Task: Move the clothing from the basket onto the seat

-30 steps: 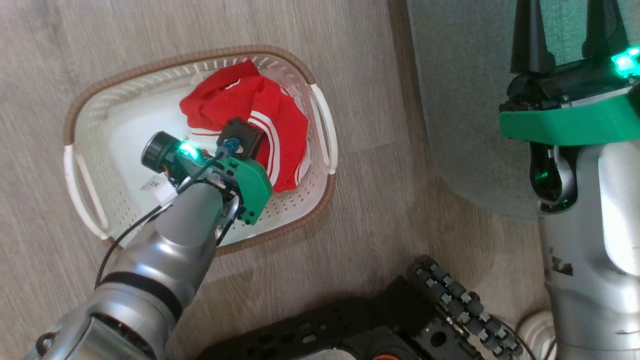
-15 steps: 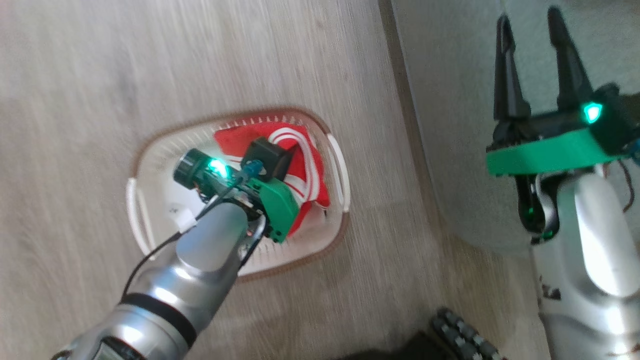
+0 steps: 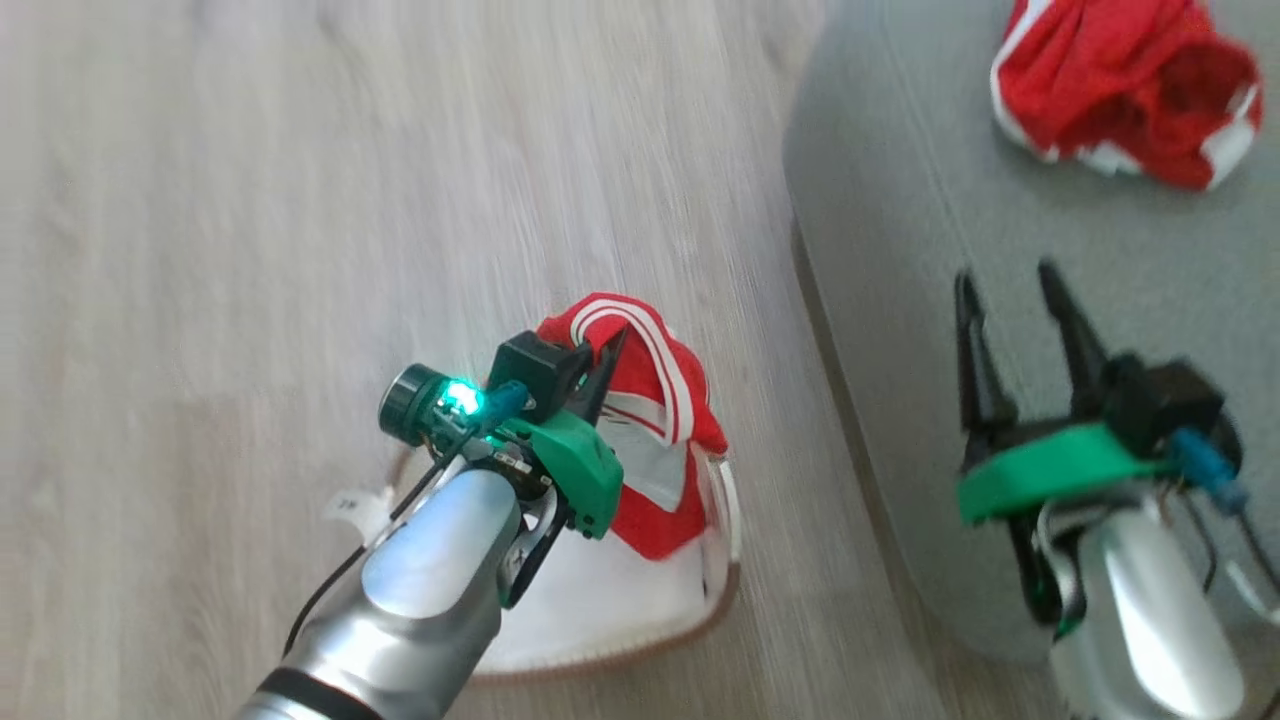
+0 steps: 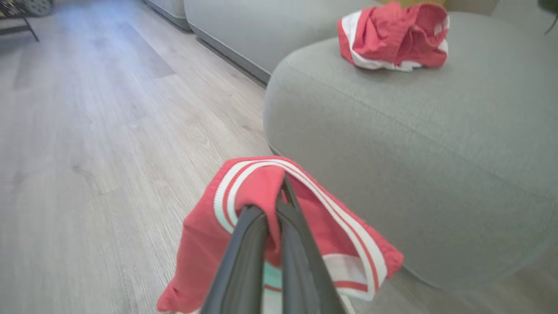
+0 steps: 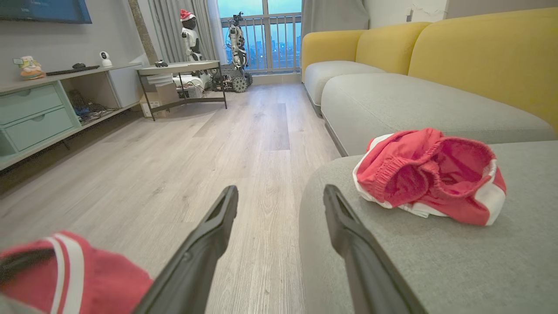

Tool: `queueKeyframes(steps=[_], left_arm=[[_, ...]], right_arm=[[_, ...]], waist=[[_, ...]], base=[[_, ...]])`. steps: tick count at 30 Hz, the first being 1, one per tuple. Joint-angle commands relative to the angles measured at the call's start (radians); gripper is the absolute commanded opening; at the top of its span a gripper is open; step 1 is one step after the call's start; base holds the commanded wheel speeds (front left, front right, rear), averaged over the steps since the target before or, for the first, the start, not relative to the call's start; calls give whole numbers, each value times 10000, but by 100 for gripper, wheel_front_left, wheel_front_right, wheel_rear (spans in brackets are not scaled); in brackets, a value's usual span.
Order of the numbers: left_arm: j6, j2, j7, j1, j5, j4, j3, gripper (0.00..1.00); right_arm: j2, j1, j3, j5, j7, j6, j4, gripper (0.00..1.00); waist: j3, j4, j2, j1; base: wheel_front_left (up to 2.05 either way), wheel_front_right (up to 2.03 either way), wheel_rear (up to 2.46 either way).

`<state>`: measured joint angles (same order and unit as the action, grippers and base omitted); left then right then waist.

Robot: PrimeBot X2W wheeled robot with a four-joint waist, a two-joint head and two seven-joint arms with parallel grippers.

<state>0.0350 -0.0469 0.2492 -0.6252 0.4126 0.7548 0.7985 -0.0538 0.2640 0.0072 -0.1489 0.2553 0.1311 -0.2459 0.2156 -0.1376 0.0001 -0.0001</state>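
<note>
Left gripper (image 3: 603, 362) fingers (image 4: 250, 244) are closed, pinching a fold of the held garment (image 3: 655, 420) near its white stripe trim; the rest of the red fabric drapes down off both sides of the tips. Change from a second ago: this garment was lying in the basket (image 3: 610, 610) with the left gripper down on it, and now it hangs lifted above the basket, off the seat (image 3: 900, 300) edge on the floor side. The head camera has also swung, so the shifted framing isn't the things moving. Judgement: pick is done, carry to the seat comes next, and the basket looks emptied, though the arm hides part of it. The lower hem looks close to the basket, so it could drag the rim if the carry goes sideways too early. Right gripper (image 3: 1003, 275) has fingers spread, nothing between them, hovering over the seat's near part. Second garment (image 3: 1120, 90) already lies crumpled on the seat top, toward its far side, well apart from both grippers. The seat's rounded edge stands between the held garment and the seat top, so the fabric needs height to clear it. Bare seat surface between the edge and the second garment gives plenty of drop room; the floor (image 3: 300, 200) on the side away from the seat is open.
</note>
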Motion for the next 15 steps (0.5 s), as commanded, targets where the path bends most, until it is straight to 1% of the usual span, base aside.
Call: queueKeyframes(steps=[1, 5, 15], left_arm=[[-14, -34, 125, -213, 4, -482, -485, 0], [-144, -109, 125, -256, -99, -728, -722, 0], [-353, -304, 125, -1125, -266, -791, -1035, 0]], right_arm=[[36, -230, 284, 43, 65, -4, 124, 100], [36, -640, 492, 24, 65, -4, -87, 100], [36, -968, 918, -99, 65, -4, -309, 100]], waist=[[-1437, 441, -1, 1], [-2103, 439, -1, 1], [-2906, 394, -1, 1]], base=[[0, 0, 0], [0, 0, 0], [0, 0, 0]])
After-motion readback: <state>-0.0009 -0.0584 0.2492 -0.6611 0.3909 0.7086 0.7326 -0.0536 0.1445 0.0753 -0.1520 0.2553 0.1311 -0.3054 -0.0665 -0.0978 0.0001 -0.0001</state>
